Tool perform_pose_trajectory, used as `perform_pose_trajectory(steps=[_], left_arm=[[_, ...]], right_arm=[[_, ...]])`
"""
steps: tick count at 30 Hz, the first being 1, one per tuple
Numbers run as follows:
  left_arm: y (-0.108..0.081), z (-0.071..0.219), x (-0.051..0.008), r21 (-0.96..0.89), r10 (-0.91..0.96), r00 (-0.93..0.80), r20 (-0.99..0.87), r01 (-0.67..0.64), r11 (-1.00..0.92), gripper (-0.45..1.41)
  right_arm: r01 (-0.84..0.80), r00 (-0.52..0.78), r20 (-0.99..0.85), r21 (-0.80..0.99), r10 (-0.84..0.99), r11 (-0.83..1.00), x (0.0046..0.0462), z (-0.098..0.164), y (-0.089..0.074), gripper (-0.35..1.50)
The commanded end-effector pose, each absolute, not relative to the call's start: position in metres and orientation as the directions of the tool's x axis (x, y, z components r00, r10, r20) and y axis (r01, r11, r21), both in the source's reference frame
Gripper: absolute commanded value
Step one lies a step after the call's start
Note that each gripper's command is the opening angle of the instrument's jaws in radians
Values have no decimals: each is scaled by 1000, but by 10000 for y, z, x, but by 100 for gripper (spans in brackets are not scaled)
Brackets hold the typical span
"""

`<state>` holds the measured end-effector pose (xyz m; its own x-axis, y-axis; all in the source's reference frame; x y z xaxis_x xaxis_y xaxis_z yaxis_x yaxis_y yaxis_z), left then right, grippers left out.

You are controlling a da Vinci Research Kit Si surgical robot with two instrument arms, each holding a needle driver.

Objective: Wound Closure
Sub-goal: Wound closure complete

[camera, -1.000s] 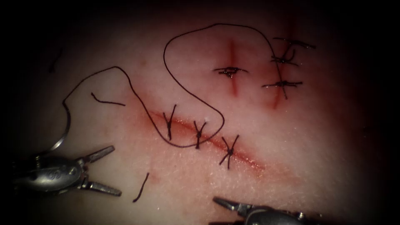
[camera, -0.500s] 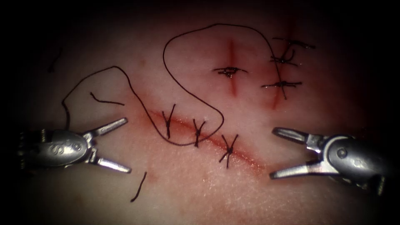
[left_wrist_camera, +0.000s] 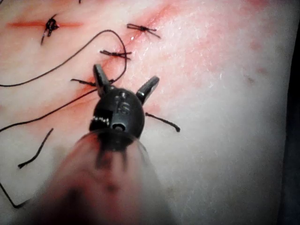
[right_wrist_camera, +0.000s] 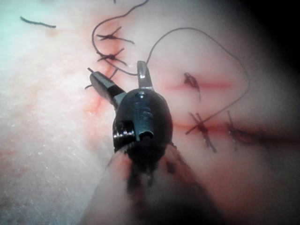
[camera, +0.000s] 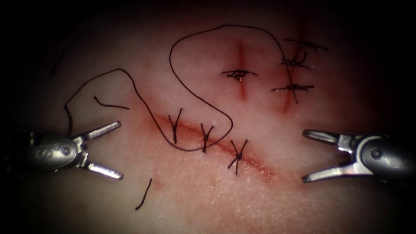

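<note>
Steel jaws of both tools stand spread and hold nothing: left tool hovers left of the cut, right tool right of it. Three stitches cross the cut; loose thread loops on the tissue. Needle position cannot be told. Judged step: between stitches.

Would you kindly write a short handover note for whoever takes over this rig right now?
Left hand: jaws open, holds nothing, left of the cut.
Right hand: jaws open, holds nothing, right of the cut.
Thread lies loose in loops on the tissue; I cannot make out the needle.
Done: three stitches tied across the cut.
Left: its right end remains unstitched.
</note>
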<state>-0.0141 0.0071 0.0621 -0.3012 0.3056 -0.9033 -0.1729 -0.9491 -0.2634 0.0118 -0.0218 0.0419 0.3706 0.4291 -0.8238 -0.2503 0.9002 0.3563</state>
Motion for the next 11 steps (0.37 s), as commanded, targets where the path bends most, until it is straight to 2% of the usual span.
perform_pose_trajectory(steps=[1, 11], left_arm=[[69, 626, -146, -265, 309, -304, -901, -176, -948, 57], [71, 626, -148, -268, 311, -303, -901, -177, -947, 57]], right_arm=[[-249, 369, -825, 355, 427, 901, 126, 423, -214, 109], [-257, 379, -826, 339, 417, 905, 126, 421, -215, 103]])
